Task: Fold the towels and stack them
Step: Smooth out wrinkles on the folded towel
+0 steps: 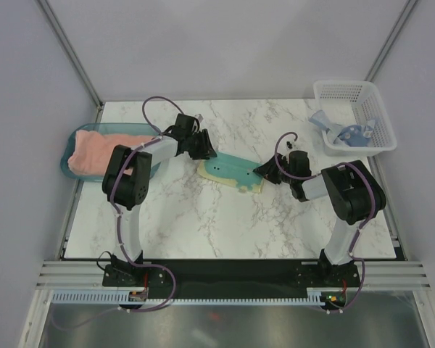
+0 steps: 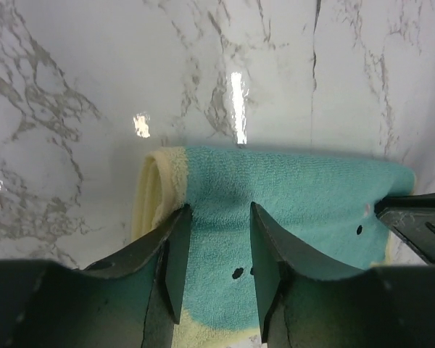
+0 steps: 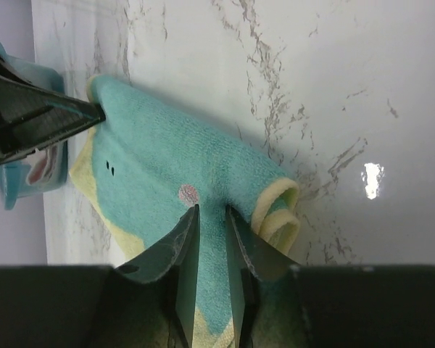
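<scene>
While both arms sit on the middle cloth, I'd put the job at roughly one of three done.

Top view: the salmon-pink terry towel [image 1: 101,151] lies folded in the translucent teal plastic tray [image 1: 65,165] at table left. The pale yellow terry towel with teal patches [image 1: 232,172] lies mid-table on the white marble-pattern tabletop [image 1: 203,225] as a narrow folded strip. The left gripper [image 1: 205,151] is at its far-left end, the right gripper [image 1: 264,172] at its right end. The light blue terry towel [image 1: 341,133] sits crumpled in the white mesh plastic basket [image 1: 383,116] far right, not yet folded.

Left wrist view: fingers [image 2: 175,254] part-way apart with teal pile between them. Pinched or just straddled, can't tell. The towel's rolled yellow edge shows at left.

Right wrist view: fingers [image 3: 185,246] nearly together with a thin ridge of the same towel between them. Reads as a pinch.

Left to do, I'd judge: finish this fold, stack it on the pink one, then do the blue.
</scene>
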Robot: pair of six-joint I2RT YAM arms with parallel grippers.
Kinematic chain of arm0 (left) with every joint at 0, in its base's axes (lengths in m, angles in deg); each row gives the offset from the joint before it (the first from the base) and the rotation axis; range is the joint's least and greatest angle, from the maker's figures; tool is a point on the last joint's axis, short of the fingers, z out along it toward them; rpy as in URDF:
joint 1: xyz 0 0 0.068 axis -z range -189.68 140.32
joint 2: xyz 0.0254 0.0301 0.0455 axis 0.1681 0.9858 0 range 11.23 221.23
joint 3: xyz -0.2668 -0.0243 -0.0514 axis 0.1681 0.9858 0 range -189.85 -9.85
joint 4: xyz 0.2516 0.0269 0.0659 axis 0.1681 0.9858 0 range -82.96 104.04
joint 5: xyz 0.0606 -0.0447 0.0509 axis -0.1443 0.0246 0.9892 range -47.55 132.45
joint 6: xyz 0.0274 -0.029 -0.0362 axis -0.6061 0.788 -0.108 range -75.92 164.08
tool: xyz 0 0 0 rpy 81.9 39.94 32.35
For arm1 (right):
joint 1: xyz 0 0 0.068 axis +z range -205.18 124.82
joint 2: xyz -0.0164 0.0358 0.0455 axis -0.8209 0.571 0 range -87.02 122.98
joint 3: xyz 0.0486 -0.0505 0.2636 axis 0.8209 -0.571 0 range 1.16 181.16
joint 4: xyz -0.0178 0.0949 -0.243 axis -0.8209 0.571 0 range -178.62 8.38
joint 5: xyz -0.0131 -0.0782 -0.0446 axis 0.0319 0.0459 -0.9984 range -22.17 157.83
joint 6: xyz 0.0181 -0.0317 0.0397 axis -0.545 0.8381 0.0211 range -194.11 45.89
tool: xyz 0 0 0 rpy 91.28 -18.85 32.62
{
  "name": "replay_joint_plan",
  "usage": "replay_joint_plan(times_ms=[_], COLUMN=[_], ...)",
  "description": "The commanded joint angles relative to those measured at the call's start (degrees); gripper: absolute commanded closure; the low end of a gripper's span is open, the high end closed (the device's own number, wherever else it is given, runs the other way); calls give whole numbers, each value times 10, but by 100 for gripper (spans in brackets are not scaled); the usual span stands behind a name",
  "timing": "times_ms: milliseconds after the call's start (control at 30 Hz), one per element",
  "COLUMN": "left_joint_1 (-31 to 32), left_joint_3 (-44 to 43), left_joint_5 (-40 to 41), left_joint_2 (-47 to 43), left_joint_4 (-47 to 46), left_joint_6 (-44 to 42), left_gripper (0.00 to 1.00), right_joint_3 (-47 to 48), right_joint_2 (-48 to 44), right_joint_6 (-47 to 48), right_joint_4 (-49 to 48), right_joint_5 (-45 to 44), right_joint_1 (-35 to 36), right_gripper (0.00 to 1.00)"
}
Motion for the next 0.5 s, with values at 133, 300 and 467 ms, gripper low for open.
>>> replay_joint_plan(times_ms=[133, 300, 467], left_joint_1=[-7, -6, -6], left_joint_3=[-15, 9, 35], left_joint_5=[-21, -26, 16], left_joint_2=[13, -63, -139], left_joint_4=[-23, -23, 33], left_joint_6=[-27, -28, -55], left_gripper=[51, 50, 36], right_joint_3=[41, 82, 93], right_joint_2=[1, -49, -114], right_joint_6=[113, 124, 126], right_joint_4=[98, 170, 243], right_joint_5=[5, 24, 35], right_joint_1=[-16, -17, -13], right_gripper=[69, 66, 64])
